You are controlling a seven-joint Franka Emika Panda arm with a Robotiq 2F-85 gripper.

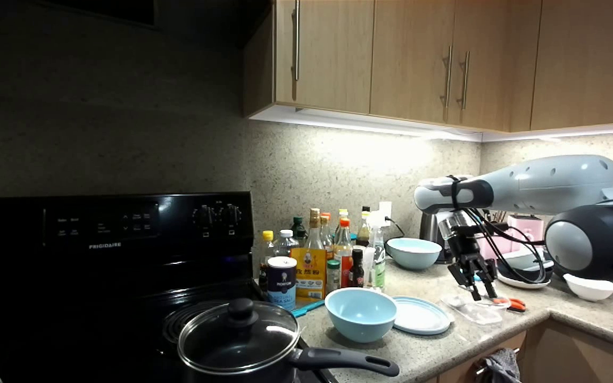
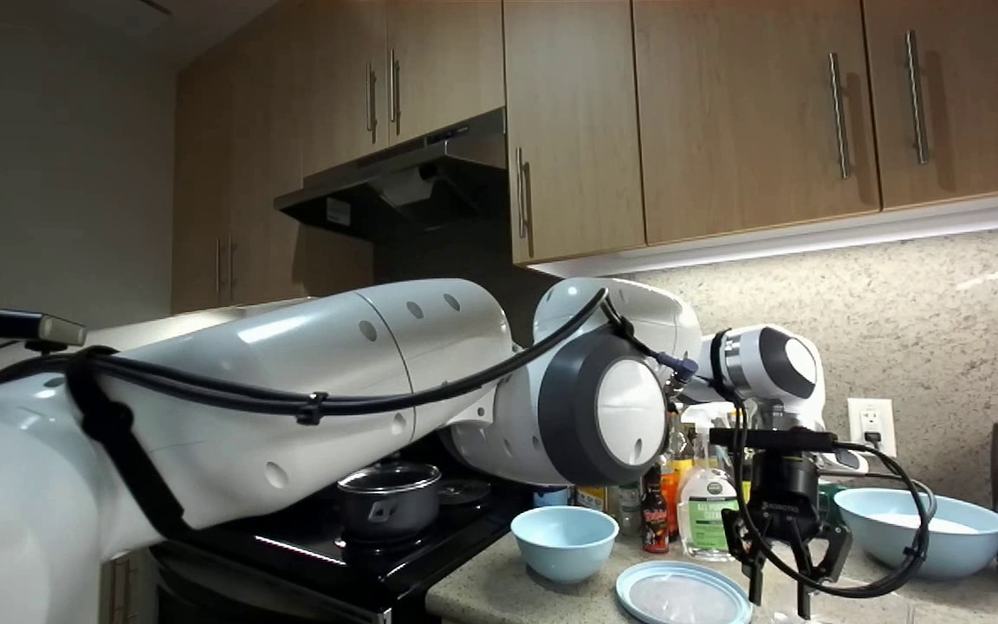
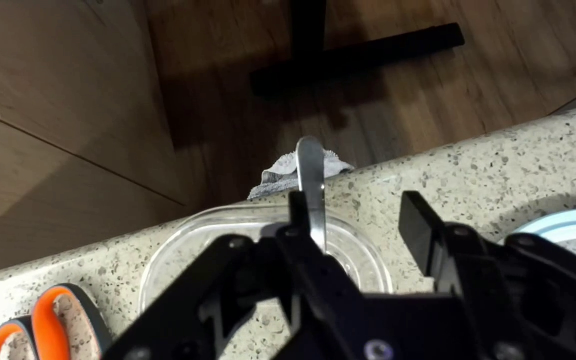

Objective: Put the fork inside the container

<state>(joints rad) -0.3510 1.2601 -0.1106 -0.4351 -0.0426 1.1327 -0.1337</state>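
The fork [image 3: 311,172] had its handle sticking out over the rim of the clear container [image 3: 183,255], other end hidden behind the gripper [image 3: 354,212]. Fingers were spread well apart btw, and in the wrist view orange-handled scissors [image 3: 49,325] sat left, with a pale blue lid [image 3: 568,224] right.

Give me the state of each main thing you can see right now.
Robotiq gripper: open
Clear plastic container: upright, uncovered
Fork: handle crosses the container's rim in the wrist view; tines hidden
Orange-handled scissors: open or closed unclear
Glass saucepan lid: in place
Upper cabinet doors: shut
Under-cabinet light: on
Black plug: plugged in
Gray towel: hanging
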